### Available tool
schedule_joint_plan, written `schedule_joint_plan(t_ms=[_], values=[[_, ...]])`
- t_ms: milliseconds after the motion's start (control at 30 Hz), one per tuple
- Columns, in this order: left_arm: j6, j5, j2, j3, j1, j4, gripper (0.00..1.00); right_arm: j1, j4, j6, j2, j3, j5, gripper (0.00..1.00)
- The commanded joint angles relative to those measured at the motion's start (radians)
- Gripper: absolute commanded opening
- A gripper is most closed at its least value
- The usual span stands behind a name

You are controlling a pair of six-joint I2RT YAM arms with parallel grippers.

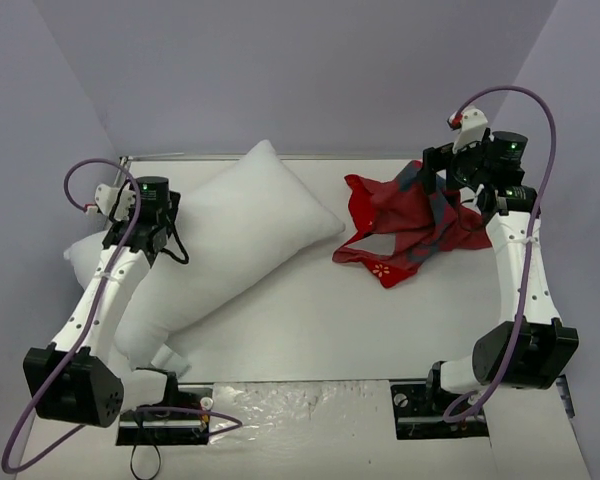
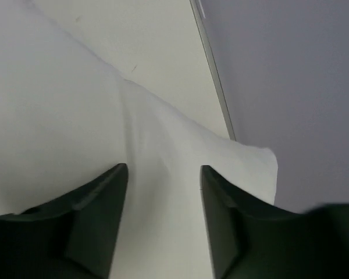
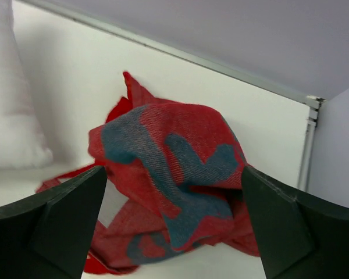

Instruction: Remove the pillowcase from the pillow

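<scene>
Jaws apart; pillowcase (image 1: 410, 228) crumpled beside pillow (image 1: 230, 240).

The top camera is looking down from high at the near side, taking in the whole table (image 1: 320, 330). The left wrist camera is sitting close over the pillow (image 2: 75, 116); the right one is facing the pillowcase (image 3: 163, 174), also catching the pillow's edge.
</scene>
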Motion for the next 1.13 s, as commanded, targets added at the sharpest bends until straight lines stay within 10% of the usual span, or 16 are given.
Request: schedule_joint_plan(t_ms=[0, 167, 433, 767, 1100], values=[[0.236, 0.141, -0.052, 0.083, 0.009, 0.153, 0.59, -0.025, -0.108, -0.123, -0.029, 0.061, -0.011, 1.0], [0.616, 0.365, -0.098, 0.2, -0.003, 0.112, 0.97, -0.159, -0.283, -0.109, -0.018, 0.173, -0.114, 1.0], [0.92, 0.615, -0.253, 0.225, -0.09, -0.011, 0.94, -0.221, -0.351, -0.103, -0.093, 0.072, -0.117, 1.0], [1.025, 0.391, -0.445, 0.056, -0.462, -0.117, 0.94, -0.221, -0.362, 0.032, -0.135, 0.02, 0.069, 1.0], [1.075, 0.381, -0.41, 0.039, -0.48, -0.112, 0.94, -0.224, -0.314, 0.055, -0.155, 0.023, 0.087, 1.0]])
